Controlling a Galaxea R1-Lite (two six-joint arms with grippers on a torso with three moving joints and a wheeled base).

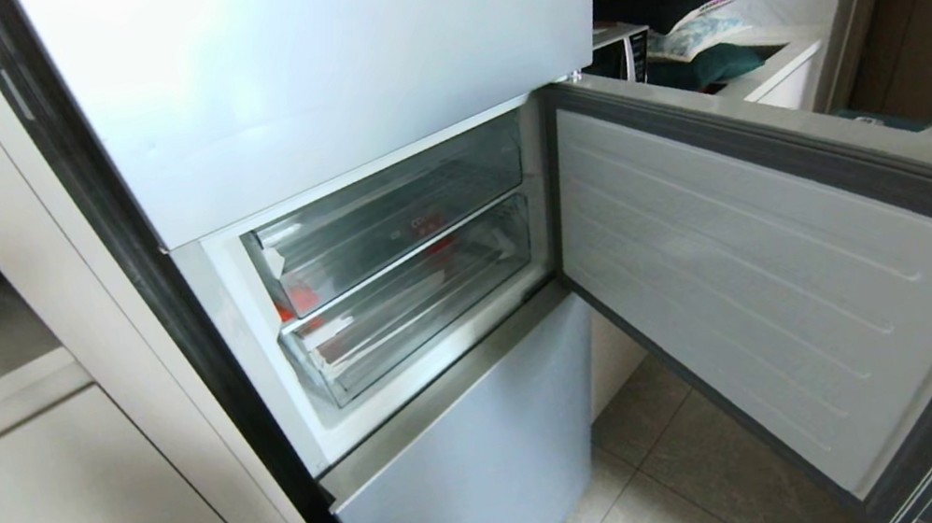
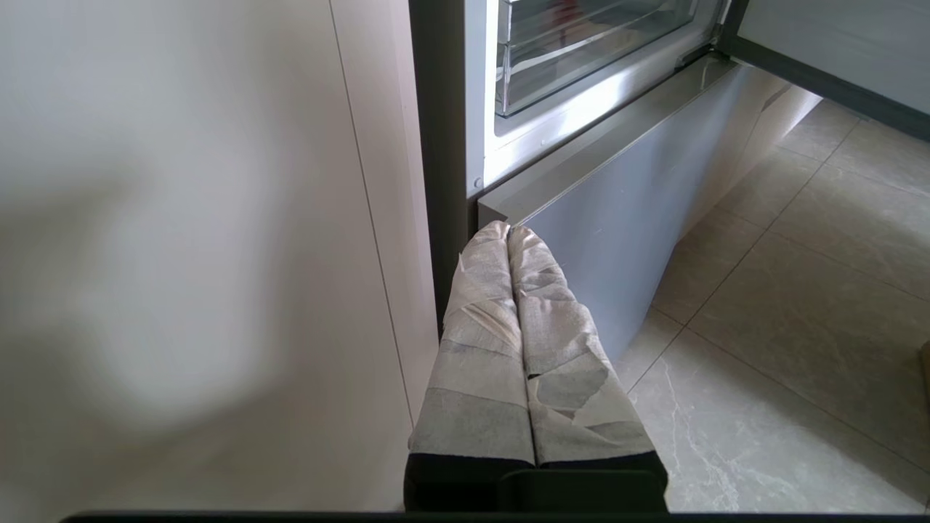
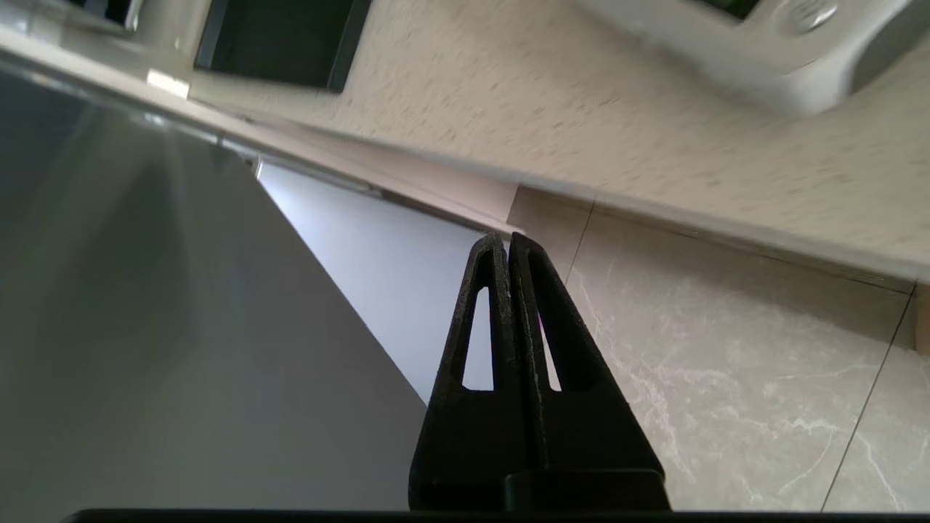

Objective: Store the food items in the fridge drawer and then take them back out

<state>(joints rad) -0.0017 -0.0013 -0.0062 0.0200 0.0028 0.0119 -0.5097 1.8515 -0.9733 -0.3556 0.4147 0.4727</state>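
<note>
We take the fridge [image 1: 320, 68] as our landmark. Its middle compartment stands open, and the open door [image 1: 772, 277] swings out to the fridge's right, over the tiled floor [image 1: 653, 476]. That door is our largest risk: in the right wrist view a broad grey panel, which we judge to be this door, fills one side close to the right gripper [image 3: 501, 240]. Any sweep toward the compartment could knock the door, push it partly shut, or catch its dark seal.

Inside the compartment sit two clear bins, one above the other, both pushed in. The lower one we take to be the fridge drawer [image 1: 417, 307], though from here we cannot be sure which has the stepped lip. Pulling the wrong bin, or pulling off-centre so it jams on its runners, would stall us.

The food items are not clearly in view; red patches [image 1: 297, 297] show through the clear plastic at the compartment's left side, but we cannot tell whether they are fruit or a red box. Mistaking one for the other is a real hazard.

The right gripper has its black fingers pressed together, holding nothing; it must open before hooking any lip. The left gripper [image 2: 508, 231], taped fingers also together and empty, hangs low just outside the fridge's bottom door [image 2: 625, 218], beside the pale cabinet [image 2: 182, 254].
</note>
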